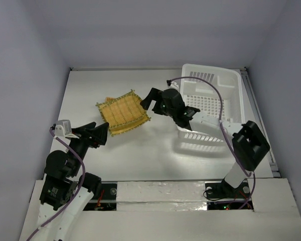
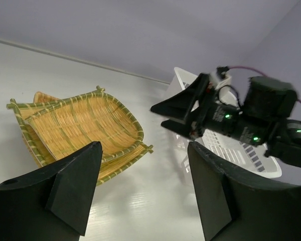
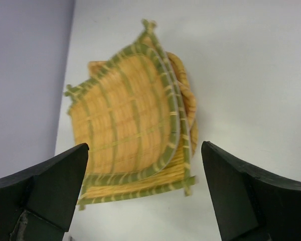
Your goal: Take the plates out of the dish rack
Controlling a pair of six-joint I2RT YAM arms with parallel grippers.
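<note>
The plates [image 1: 123, 112] lie stacked on the table left of centre: a rounded-square woven one on top, a larger square one with green edging beneath, and a smaller one peeking out behind. The left wrist view shows the stack of plates [image 2: 80, 125]. They also fill the right wrist view [image 3: 130, 120]. The white dish rack [image 1: 226, 75] stands at the back right; no plate shows inside it. My right gripper [image 1: 146, 100] hangs open just right of the stack, its open jaws [image 3: 145, 186] holding nothing. My left gripper [image 1: 104, 133] is open near the stack's front-left corner, with nothing between its fingers [image 2: 145, 191].
The right arm's black wrist [image 2: 226, 118] reaches from the rack [image 2: 182, 83] toward the stack. Grey walls close in the table on the left, back and right. Bare white tabletop [image 1: 150, 150] lies in front of the stack.
</note>
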